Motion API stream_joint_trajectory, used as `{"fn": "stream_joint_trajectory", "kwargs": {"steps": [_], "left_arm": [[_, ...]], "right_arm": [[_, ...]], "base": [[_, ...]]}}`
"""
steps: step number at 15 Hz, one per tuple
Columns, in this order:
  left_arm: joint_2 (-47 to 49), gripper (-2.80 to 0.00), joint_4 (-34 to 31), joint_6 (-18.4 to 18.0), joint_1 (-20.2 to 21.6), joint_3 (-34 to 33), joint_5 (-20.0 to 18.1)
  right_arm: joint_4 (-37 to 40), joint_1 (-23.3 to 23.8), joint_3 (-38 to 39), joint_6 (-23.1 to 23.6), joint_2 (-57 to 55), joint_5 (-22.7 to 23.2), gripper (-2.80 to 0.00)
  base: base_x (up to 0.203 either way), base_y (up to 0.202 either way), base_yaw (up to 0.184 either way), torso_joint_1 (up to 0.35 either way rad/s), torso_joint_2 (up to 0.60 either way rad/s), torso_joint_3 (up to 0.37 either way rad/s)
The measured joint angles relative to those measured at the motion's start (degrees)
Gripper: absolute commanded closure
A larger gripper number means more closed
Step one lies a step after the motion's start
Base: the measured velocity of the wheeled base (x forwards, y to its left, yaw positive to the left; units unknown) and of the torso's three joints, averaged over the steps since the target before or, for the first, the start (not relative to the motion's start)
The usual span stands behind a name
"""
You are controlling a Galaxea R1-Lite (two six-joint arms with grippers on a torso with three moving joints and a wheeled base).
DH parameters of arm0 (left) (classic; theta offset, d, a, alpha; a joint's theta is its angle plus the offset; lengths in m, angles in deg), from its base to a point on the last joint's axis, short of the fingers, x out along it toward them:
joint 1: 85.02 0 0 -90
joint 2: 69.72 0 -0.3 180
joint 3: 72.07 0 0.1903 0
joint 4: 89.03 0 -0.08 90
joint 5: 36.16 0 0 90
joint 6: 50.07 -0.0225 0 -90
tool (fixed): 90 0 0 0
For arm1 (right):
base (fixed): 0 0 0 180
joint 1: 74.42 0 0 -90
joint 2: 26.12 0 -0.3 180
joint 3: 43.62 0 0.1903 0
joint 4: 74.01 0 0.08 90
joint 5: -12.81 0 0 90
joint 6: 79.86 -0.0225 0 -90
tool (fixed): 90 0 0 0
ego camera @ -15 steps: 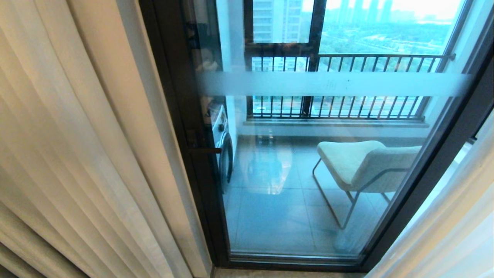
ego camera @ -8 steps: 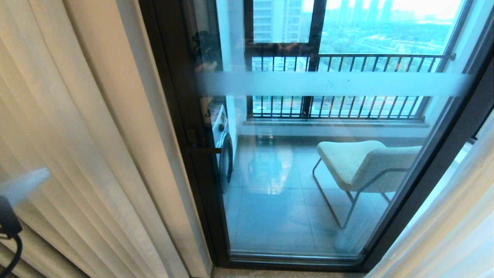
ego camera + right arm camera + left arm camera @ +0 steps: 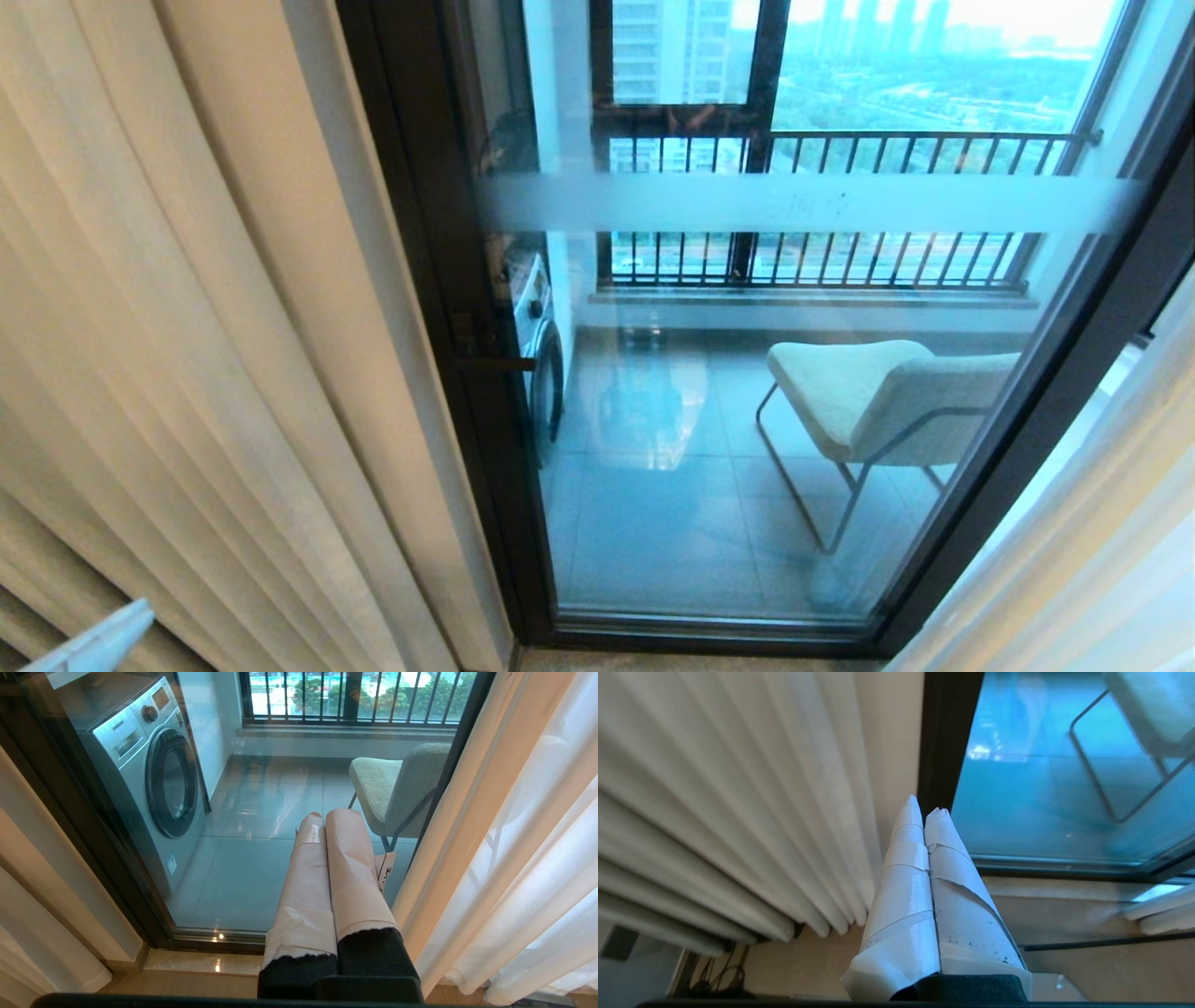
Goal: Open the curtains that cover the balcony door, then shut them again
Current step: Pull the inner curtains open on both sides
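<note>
With the curtains (image 3: 187, 308) drawn aside from the balcony door (image 3: 794, 373), the left tool (image 3: 924, 812) and right tool (image 3: 329, 816) sit pressed together, empty.

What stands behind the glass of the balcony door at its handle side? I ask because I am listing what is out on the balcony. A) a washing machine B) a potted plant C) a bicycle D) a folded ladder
A: a front-loading washing machine with a round door stands just behind the balcony door, across the tiled floor from a cushioned chair.
</note>
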Motion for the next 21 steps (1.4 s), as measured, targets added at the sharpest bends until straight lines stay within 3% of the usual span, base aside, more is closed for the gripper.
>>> {"fn": "stream_joint_trajectory", "kwargs": {"steps": [2, 3, 7, 13, 21], "left_arm": [[-5.72, 0.00, -0.09, 0.81, -2.69, -3.84, 4.89], [-8.85, 0.00, -0.77, 1.31, -3.03, -5.12, 5.46], [-18.03, 0.00, -7.57, 1.75, -1.38, -6.78, 2.70], [-30.53, 0.00, -7.96, 1.86, -2.72, -6.92, 2.46], [-33.81, 0.00, -8.00, 2.06, -2.89, -6.92, 2.46]], "right_arm": [[0.00, 0.00, 0.00, 0.02, 0.00, -0.02, 0.00], [0.02, 0.00, 0.00, 0.02, 0.00, 0.00, 0.00], [0.00, 0.00, 0.00, 0.00, 0.00, -0.02, 0.00], [0.00, 0.00, 0.00, 0.02, 0.00, -0.02, 0.00], [0.00, 0.00, 0.00, 0.00, 0.00, 0.00, 0.00]], "base": [[0.000, 0.000, 0.000, 0.000, 0.00, 0.000], [0.000, 0.000, 0.000, 0.000, 0.00, 0.000], [0.000, 0.000, 0.000, 0.000, 0.00, 0.000], [0.000, 0.000, 0.000, 0.000, 0.00, 0.000], [0.000, 0.000, 0.000, 0.000, 0.00, 0.000]]}}
